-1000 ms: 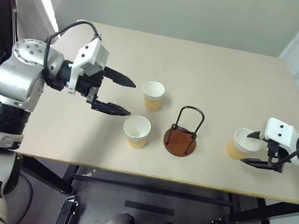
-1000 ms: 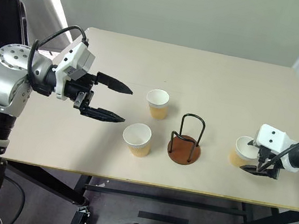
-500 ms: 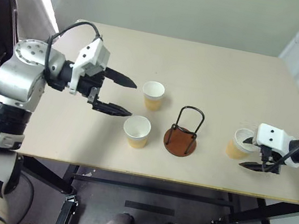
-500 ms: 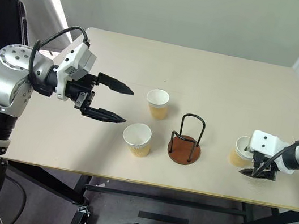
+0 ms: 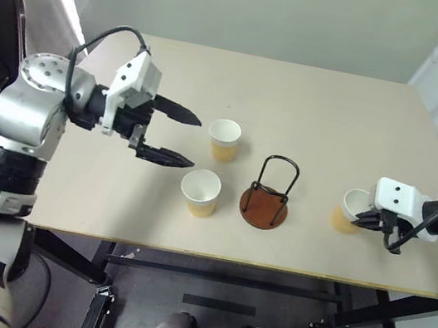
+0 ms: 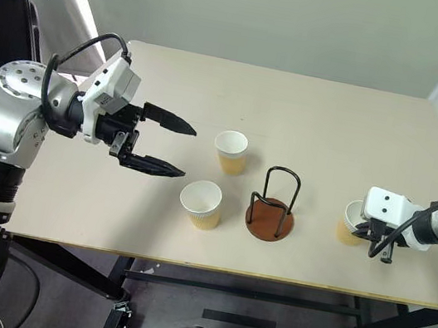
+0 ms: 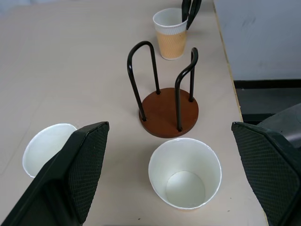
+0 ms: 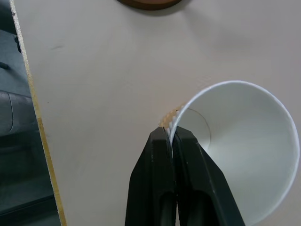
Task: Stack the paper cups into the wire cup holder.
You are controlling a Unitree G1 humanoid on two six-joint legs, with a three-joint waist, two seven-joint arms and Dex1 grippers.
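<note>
On the pale surface (image 5: pixel 318 122) the wire cup holder (image 5: pixel 267 196) stands near the front edge, empty. Two paper cups sit to its left: one (image 5: pixel 224 139) farther back, one (image 5: pixel 200 191) nearer. The third cup (image 5: pixel 349 209) stands to the right, its rim wall pinched by the right claw (image 8: pixel 172 136). The left claw (image 5: pixel 175 135) hovers spread wide, left of the two cups, touching neither.

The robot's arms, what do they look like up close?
Silver-grey metal joints, with a white housing behind each gripper. The left gripper and right gripper each have two tapered black fingers with cross-hatched inner pads. Black cables loop over both wrists.
</note>
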